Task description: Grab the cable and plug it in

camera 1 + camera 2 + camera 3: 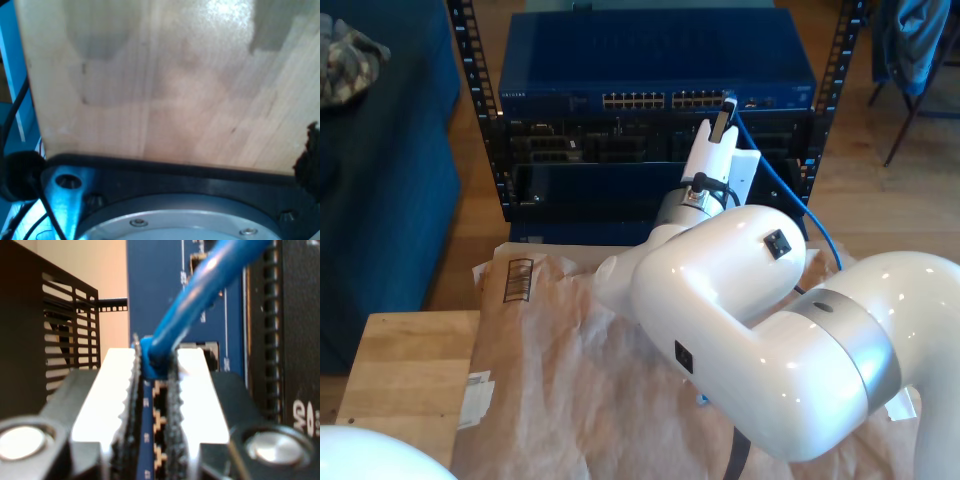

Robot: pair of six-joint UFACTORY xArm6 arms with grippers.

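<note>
Where the cable point(210, 285) ends in its blue plug point(152, 360), the second gripper point(723, 118) has its serrated jaws nearly closed on that plug, right at the port row of the blue switch point(650, 75) in the black rack point(485, 130). The cable trails toward the exterior view's right. The first wrist view shows a wooden board point(160, 80); the first gripper's opening cannot be told.

A lab: rack-mounted network switch point(655, 75) beside a wooden worktable point(405, 365).
</note>
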